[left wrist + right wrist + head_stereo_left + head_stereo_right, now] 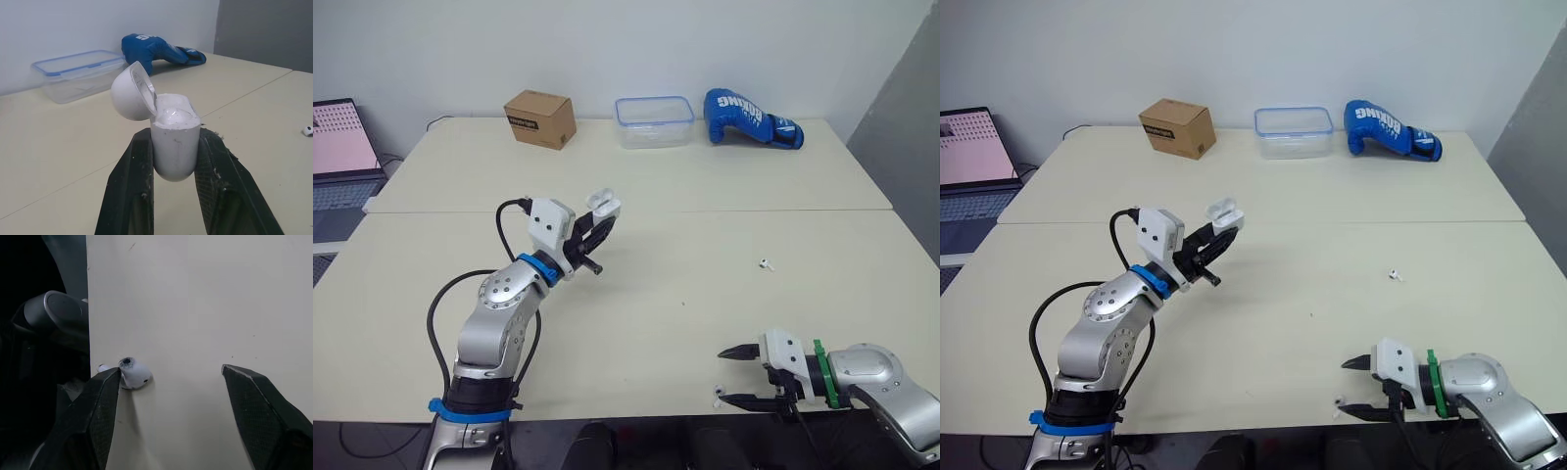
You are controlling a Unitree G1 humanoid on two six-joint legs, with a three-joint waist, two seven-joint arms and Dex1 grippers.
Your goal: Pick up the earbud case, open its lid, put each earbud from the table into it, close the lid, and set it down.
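The left claw (602, 223) was shut tight on the earbud case (175, 142). It held the case up in the air over the middle of the worktop (685, 323). The lid (129, 93) was flipped open. So picking up and opening looked done, and the job in hand was getting the earbuds in.

The right claw (724, 376) was low at the near edge of the worktop. Its two fingers were wide apart with nothing held in them. The first earbud (133, 374) lay right at that near edge, just beside one finger (100, 401). It was so close that I could not tell if they touched. The second earbud (764, 262) lay alone farther in on the worktop, well apart from both claws.

Next, I think the right claw should close gently on the first earbud. It is tiny and sits at the very edge, so a bump could knock it off the worktop. Then it needs carrying to the open case.
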